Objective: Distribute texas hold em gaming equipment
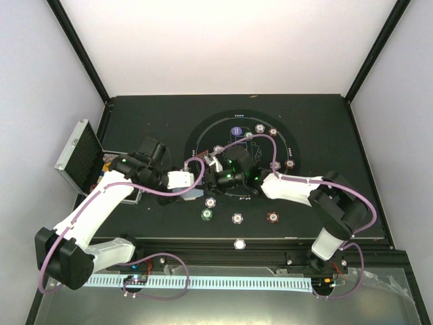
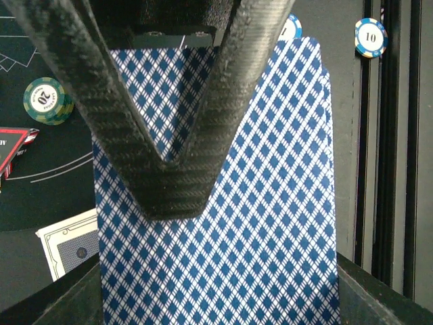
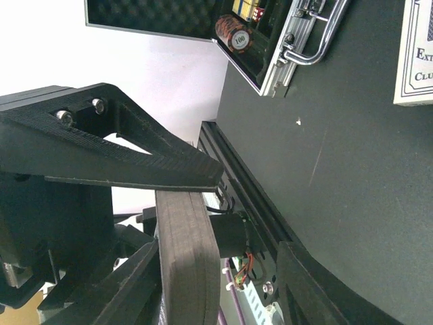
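My left gripper (image 1: 215, 179) is over the middle of the black mat, shut on a deck of blue diamond-backed playing cards (image 2: 270, 203); my right gripper's finger (image 2: 169, 169) is over the top card. My right gripper (image 1: 233, 177) is right against it from the right. In the right wrist view a dark slab (image 3: 189, 257) stands edge-on under a black triangular finger (image 3: 108, 145), and I cannot tell how the right jaws stand. Chips lie around: green (image 1: 207, 215), pale (image 1: 237, 218), red-brown (image 1: 272, 217). A purple button disc (image 1: 237, 131) lies further back.
The open silver case (image 1: 81, 154) stands at the left, holding a 100 chip (image 3: 237, 37). A red triangle marker (image 2: 17, 145), a green 20 chip (image 2: 47, 100) and a face-down card (image 2: 74, 247) lie by the deck. A pale chip (image 1: 239, 244) sits on the front rail.
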